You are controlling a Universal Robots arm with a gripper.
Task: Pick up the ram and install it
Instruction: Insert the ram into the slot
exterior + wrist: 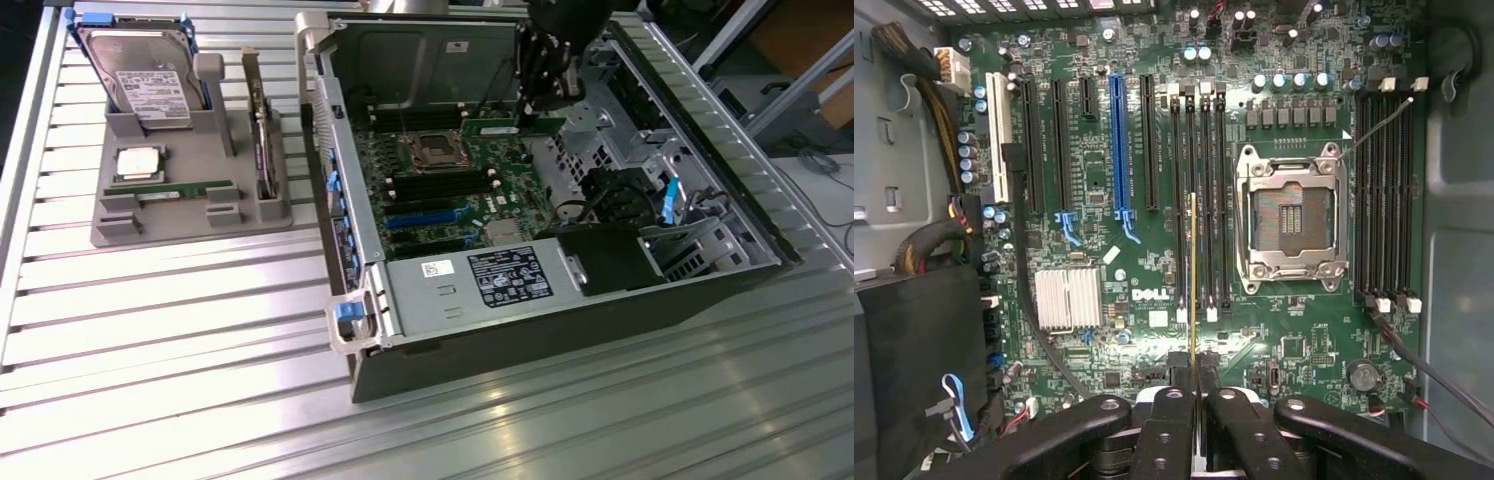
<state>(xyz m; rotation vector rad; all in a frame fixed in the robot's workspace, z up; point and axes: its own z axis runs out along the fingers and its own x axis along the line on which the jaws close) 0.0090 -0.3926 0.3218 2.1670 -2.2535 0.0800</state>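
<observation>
My jaws are closed narrowly on the ram, which I hold edge-on so that it shows as a thin gold-and-green line running straight out from between my fingertips. Directly beyond my jaws, under the ram, lie the four black memory slots of the motherboard, and the stick lines up along them, over the second or third slot; I cannot tell whether it touches a slot or hangs just above. To one side of the ram sits the open processor socket with its silver frame, and past that a second bank of black memory slots. To the other side of my jaws are the long blue expansion slot and a small ribbed silver heatsink. In the exterior view my jaws hang inside the open computer case, over the upper part of the board, with the ram as a green strip at their tip. Well apart from my jaws, toward the exterior view's left, a grey holder tray rests on the slatted metal surface; it carries a hard drive, a square silver processor chip, another green memory stick standing on its long edge, and an upright card.
</observation>
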